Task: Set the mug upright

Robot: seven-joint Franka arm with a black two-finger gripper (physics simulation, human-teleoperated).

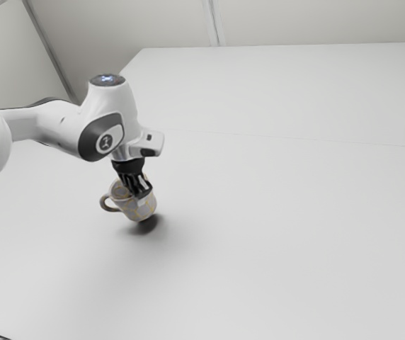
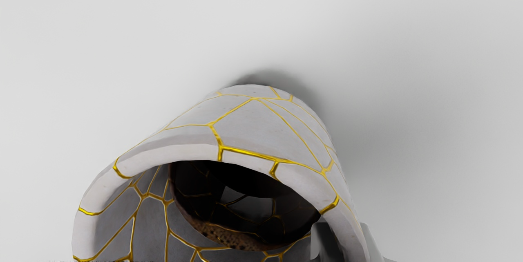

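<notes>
Gold-veined white, the mug [image 1: 138,210] hangs tilted in the claw [image 2: 345,235], its mouth leaning toward the exterior view's left, where the handle [image 1: 104,202] also points. The claw is clamped on the mug's wall, one finger inside the mouth and one outside. Below lies the tabletop [image 1: 280,244]; whether the base edge touches it I cannot tell. Righting seems the step in hand: next, the base should be levelled and set flat before letting go.
</notes>
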